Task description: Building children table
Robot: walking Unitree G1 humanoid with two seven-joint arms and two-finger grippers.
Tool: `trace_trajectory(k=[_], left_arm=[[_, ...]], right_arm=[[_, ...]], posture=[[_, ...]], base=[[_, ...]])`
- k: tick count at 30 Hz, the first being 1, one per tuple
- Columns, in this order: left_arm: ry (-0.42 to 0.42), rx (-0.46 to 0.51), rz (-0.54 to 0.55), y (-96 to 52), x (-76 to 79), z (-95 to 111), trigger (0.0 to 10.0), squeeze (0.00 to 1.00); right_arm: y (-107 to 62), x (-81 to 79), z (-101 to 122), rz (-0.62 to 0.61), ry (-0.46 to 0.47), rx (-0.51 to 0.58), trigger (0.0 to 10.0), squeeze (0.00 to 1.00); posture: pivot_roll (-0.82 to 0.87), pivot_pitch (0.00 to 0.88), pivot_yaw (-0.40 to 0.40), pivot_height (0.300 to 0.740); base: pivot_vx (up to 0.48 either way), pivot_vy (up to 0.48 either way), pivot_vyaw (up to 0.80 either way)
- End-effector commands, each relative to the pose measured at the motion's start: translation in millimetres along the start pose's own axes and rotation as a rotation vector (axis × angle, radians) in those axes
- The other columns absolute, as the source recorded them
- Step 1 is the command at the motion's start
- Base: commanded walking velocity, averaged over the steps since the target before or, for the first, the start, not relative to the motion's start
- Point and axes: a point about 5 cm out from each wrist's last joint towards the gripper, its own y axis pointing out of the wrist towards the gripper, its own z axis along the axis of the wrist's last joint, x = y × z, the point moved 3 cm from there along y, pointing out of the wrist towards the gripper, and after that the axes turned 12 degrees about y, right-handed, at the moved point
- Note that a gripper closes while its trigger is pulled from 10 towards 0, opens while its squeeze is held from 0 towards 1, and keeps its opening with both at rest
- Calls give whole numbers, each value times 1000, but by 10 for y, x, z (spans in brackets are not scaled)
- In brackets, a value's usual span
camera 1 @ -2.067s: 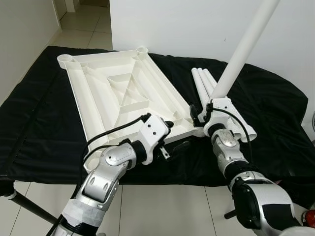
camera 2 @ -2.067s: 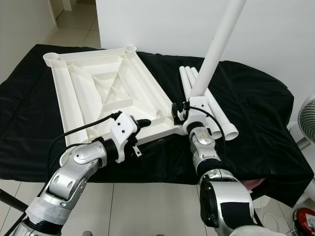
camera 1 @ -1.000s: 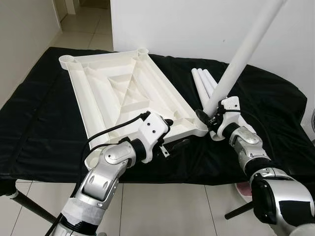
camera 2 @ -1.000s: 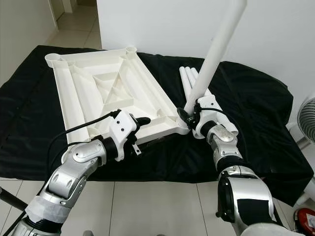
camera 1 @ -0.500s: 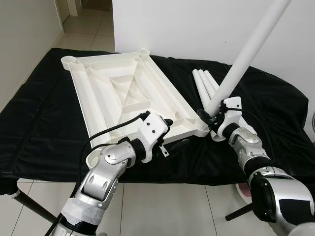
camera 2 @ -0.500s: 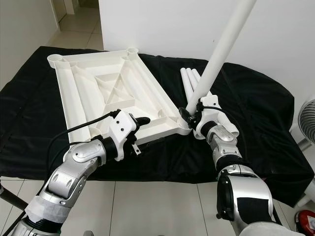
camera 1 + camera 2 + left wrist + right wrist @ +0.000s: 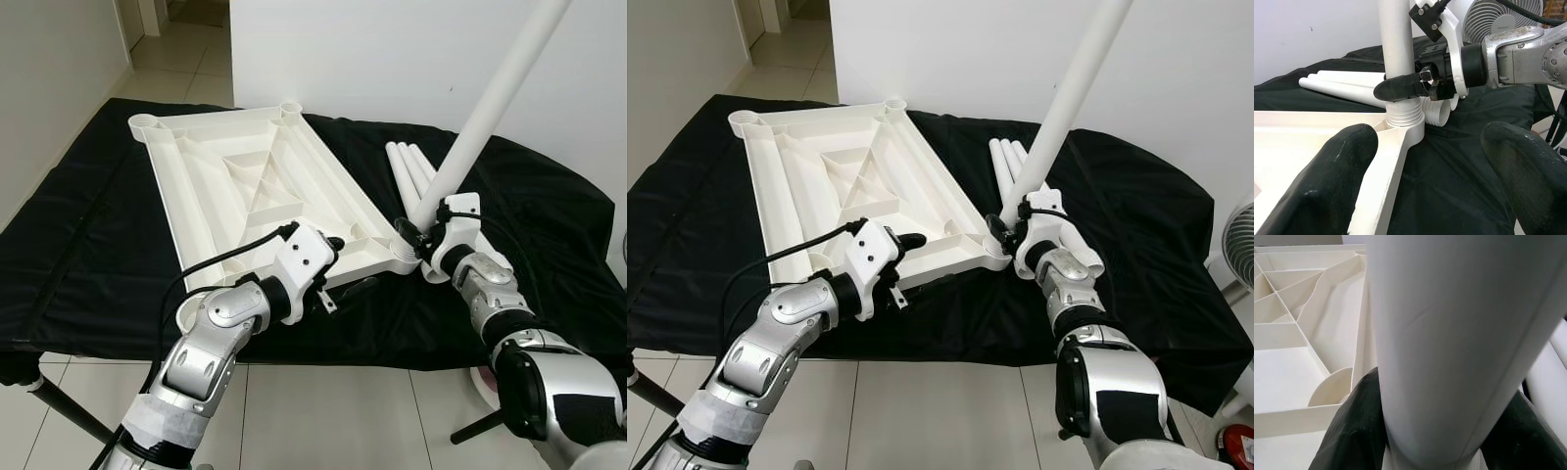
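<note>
- White plastic tabletop (image 7: 250,201), upside down with its ribbed underside up, lies on the desk (image 7: 78,255), which is draped in black cloth; its ribs split it into shallow compartments, all bare.
- Round leg sockets sit at its corners: two at the far edge, one at the near left (image 7: 188,311) beside the left arm, one at the near right (image 7: 1406,128).
- Left hand (image 7: 345,266) is at the tabletop's near edge, its black fingers (image 7: 1332,181) spread open, one on each side of that edge, gripping nothing.
- One long white table leg (image 7: 480,122) stands tilted, leaning up and to the right, its threaded lower end sitting in the near-right socket.
- Right hand (image 7: 416,235) is closed around this leg just above the socket; the left wrist view shows a black finger (image 7: 1400,89) wrapped across the tube.
- Three more white legs (image 7: 409,168) lie side by side on the cloth, just right of the tabletop and behind the right hand, so four legs in all.
- White wall (image 7: 392,59) stands behind the desk, with tiled floor (image 7: 343,421) in front of it.
- Grey fan (image 7: 1239,245) shows at the far right edge.
</note>
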Motion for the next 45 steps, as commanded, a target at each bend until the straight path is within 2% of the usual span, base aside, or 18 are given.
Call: trace_trajectory(k=[1, 4, 10, 13, 18, 22, 35, 39, 41, 45], left_arm=[[3, 1, 18, 9, 14, 6, 10000, 0], [3, 3, 17, 13, 21, 10, 10000, 0], [3, 3, 14, 18, 27, 9, 10000, 0], [0, 6, 9, 18, 46, 14, 10000, 0], [-1, 6, 9, 17, 49, 13, 10000, 0], [-4, 5, 11, 13, 50, 9, 10000, 0], [-5, 5, 13, 16, 48, 11, 10000, 0], [-5, 6, 12, 20, 46, 10, 10000, 0], [-4, 7, 12, 25, 43, 11, 10000, 0], [-4, 9, 12, 33, 40, 15, 10000, 0]], right_arm=[[-122, 125, -379, -96, 57, -124, 10000, 0], [-132, 139, -421, -124, 86, -132, 10000, 0], [-133, 133, -440, -130, 75, -135, 10000, 0], [-140, 200, -435, -220, 97, -123, 10000, 0], [-136, 202, -436, -248, 94, -112, 10000, 0], [-138, 220, -454, -310, 137, -100, 10000, 0], [-92, 112, -524, -360, 185, -99, 10000, 0], [-88, 115, -513, -413, 182, -80, 10000, 0], [-88, 119, -483, -486, 179, -43, 10000, 0], [-66, 27, -430, -560, 163, 35, 10000, 0]], posture=[[-27, 0, -68, 740], [-28, 0, -68, 740], [-29, 0, -69, 740], [-28, 0, -71, 740], [-27, 0, -71, 740], [-26, 0, -73, 740], [-30, 0, -72, 740], [-32, 0, -71, 740], [-33, 0, -72, 740], [-36, 0, -72, 740]], base=[[0, 0, 0], [0, 0, 0], [0, 0, 0], [0, 0, 0], [0, 0, 0], [0, 0, 0], [0, 0, 0], [0, 0, 0], [0, 0, 0], [0, 0, 0]])
